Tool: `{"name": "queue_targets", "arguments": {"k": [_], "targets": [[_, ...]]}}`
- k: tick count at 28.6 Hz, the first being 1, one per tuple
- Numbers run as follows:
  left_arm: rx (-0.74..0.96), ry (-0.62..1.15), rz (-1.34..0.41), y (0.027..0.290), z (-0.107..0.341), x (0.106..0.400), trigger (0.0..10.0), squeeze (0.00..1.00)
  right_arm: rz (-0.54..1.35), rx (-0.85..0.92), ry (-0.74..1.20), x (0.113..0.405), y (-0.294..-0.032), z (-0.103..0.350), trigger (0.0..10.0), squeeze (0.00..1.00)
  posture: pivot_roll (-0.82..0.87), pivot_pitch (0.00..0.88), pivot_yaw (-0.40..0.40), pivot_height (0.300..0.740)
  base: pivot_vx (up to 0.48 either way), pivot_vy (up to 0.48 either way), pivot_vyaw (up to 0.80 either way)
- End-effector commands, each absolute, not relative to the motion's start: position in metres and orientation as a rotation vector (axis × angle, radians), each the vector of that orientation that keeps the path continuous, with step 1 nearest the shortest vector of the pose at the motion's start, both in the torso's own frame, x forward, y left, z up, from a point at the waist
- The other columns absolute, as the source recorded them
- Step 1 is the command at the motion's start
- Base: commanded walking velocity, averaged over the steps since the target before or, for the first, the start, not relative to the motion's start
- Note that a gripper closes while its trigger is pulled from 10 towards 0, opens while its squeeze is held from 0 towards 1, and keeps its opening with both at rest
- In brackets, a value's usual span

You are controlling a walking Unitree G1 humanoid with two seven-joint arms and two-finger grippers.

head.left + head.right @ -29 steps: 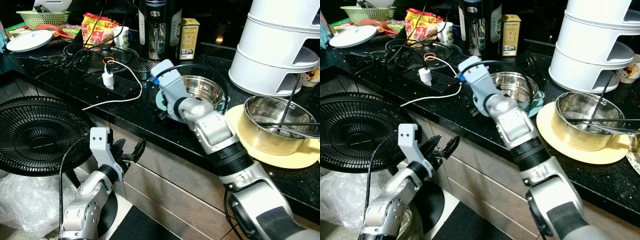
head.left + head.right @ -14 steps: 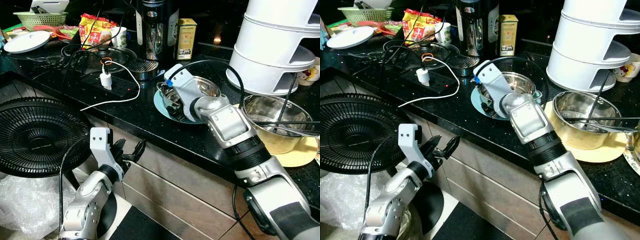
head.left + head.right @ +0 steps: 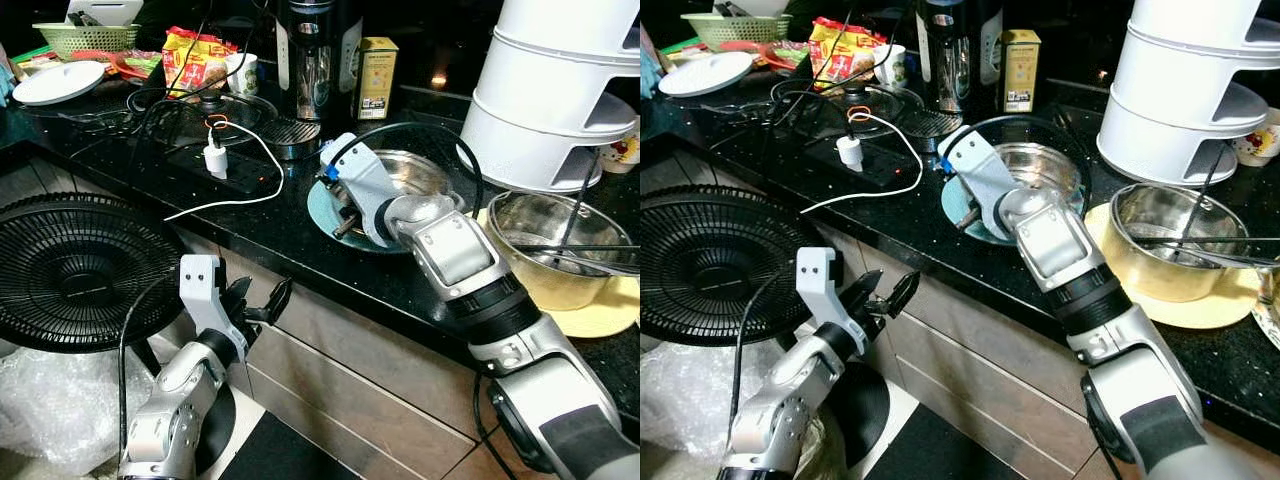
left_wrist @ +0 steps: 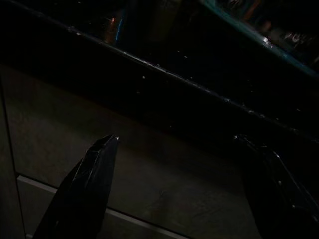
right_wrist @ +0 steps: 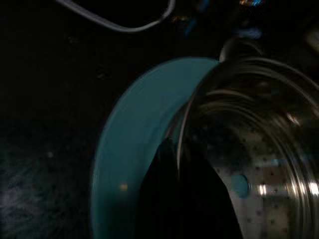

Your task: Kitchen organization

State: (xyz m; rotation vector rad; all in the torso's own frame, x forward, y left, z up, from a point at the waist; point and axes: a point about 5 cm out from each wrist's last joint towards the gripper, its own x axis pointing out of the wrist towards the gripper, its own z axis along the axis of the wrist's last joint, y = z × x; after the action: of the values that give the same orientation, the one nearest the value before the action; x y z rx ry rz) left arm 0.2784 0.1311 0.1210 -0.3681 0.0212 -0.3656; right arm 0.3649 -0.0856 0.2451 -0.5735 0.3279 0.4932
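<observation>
Presently, head views: steel pot [image 3: 405, 176] on a teal plate [image 3: 335, 212], on the black counter [image 3: 260, 235]; right gripper [image 3: 975, 205] at the pot's near rim, finger spread not discernible. Left gripper [image 3: 262, 303] hangs below the counter edge, fingers parted. Left wrist view: fingers [image 4: 84, 189] wide apart before a cabinet front [image 4: 164, 199]. Right wrist view: one dark finger [image 5: 172, 199] on each side of the pot's rim, plate beneath.

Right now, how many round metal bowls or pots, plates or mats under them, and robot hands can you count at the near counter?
Steel bowls or pots: 2, the steel bowl and the steel pot.
Plates under them: 2, the teal plate and the yellow mat.
Robot hands: 2, the right hand at the teal plate and the left hand idle below the counter.
Total: 6.
</observation>
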Motion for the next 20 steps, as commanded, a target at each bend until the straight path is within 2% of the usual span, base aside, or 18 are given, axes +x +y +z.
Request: {"name": "queue_targets", "arguments": {"k": [1,7,12,20], "targets": [[-0.372,0.039,-0.357,0.132,0.116,0.278,10.0,0.00,0.509,-0.581,0.362,0.363,-0.086,0.237,0.0,0.00,0.07,0.000,0.003,0.740,0.000,0.000,0.00],[-0.370,0.032,-0.352,0.133,0.117,0.278,10.0,0.00,0.579,-0.581,0.285,0.359,-0.077,0.242,0.0,0.00,0.07,0.000,0.002,0.740,0.000,0.000,0.00],[-0.367,0.028,-0.346,0.134,0.118,0.278,10.0,0.00,0.722,-0.497,0.069,0.348,-0.053,0.261,0.0,0.00,0.07,0.000,0.004,0.740,0.000,0.000,0.00],[-0.361,-0.002,-0.321,0.138,0.123,0.279,10.0,0.00,0.743,-0.343,-0.174,0.341,-0.047,0.289,0.0,0.00,0.07,0.000,0.006,0.740,0.000,0.000,0.00]]}}
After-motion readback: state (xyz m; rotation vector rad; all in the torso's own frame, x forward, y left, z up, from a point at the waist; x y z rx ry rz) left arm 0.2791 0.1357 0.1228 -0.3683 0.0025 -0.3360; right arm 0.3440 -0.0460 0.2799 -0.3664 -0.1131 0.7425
